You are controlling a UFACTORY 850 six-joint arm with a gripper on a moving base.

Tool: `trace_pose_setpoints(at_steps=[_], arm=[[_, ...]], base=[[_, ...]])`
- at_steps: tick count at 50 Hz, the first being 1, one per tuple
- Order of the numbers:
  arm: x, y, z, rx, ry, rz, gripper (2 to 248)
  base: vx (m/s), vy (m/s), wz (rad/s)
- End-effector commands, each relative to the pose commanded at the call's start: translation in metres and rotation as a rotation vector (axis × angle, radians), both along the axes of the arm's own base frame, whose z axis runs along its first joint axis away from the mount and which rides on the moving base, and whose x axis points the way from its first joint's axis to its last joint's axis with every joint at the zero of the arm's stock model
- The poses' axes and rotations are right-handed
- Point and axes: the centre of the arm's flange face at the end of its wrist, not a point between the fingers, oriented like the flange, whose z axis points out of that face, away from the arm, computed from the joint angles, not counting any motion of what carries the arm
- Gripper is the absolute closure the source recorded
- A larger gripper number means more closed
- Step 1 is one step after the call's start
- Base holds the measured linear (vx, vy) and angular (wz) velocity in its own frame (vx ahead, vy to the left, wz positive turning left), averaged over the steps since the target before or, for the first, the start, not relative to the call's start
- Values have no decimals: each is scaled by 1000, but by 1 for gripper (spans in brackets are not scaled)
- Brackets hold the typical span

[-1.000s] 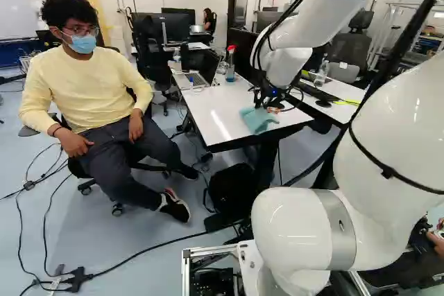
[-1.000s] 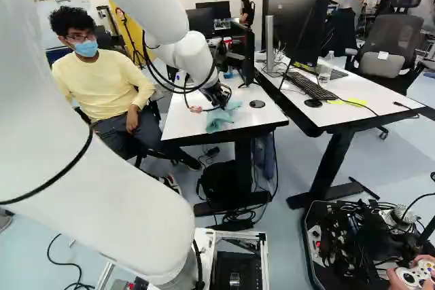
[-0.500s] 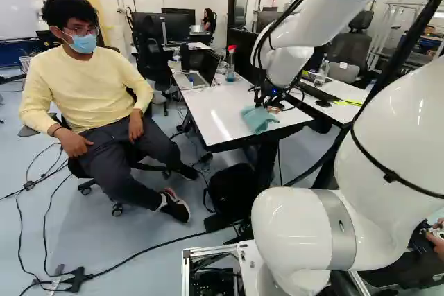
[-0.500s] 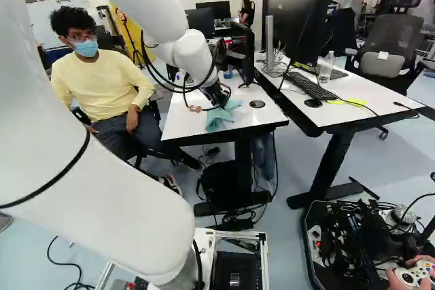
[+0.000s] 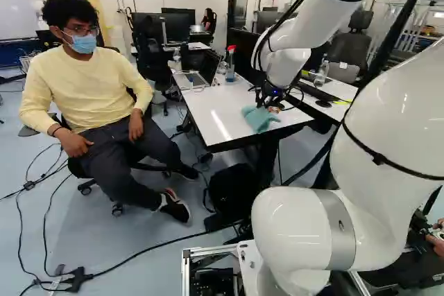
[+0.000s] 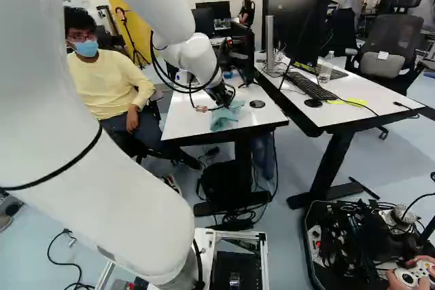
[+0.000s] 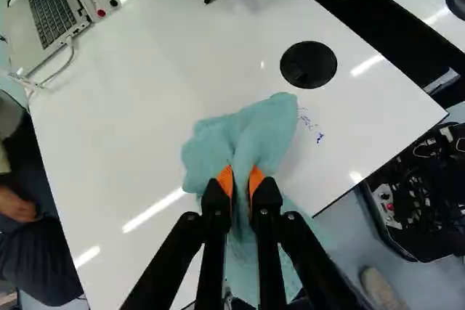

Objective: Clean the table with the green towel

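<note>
1. Green towel (image 7: pixel 251 128): bunched on the tabletop (image 7: pixel 145 56), toward its near right corner. The loose tail reaches the near edge; cannot tell whether it hangs over.
2. Jaws (image 7: pixel 242 179): grasping the towel, a fold of it pinched between the orange pads.
3. Blue ink marks (image 7: pixel 320 137): just right of the towel, uncovered. Judged: wiping under way, these marks remaining; next stroke should bring cloth over them with light pressure.
4. Round black cap (image 7: pixel 309 64): near the marks, toward the tabletop's right edge. Laptop (image 7: pixel 51 16): far left, well apart.
5. Risk: the towel may ride over the marks without cleaning, if the bunched part lifts or too little cloth lies flat.
6. Risk: the fold could slip out if the cloth drags, or the tail snag on the near edge if the stroke runs too near. Pressing too low could scrape the jaws on the tabletop.
7. Change from the earlier frames: arm (image 6: pixel 194 56) and jaws have shifted a little right, carrying the towel with them across the tabletop, closer to the cap. Base has not moved.
</note>
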Motion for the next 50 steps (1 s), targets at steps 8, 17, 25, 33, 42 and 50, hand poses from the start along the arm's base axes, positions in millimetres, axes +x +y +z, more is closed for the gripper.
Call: trace_pose_setpoints(at_steps=[8,17,25,33,42,50], arm=[[18,-4,-6,-33,-26,17,205],[39,-2,-14,-67,-46,55,205],[53,3,-23,-88,-46,93,205],[58,3,-30,-107,-46,118,205],[60,3,-30,-126,-57,138,205],[61,3,-30,-133,-60,145,205]], base=[[0,0,0],[0,0,0],[0,0,0],[0,0,0],[0,0,0],[0,0,0]])
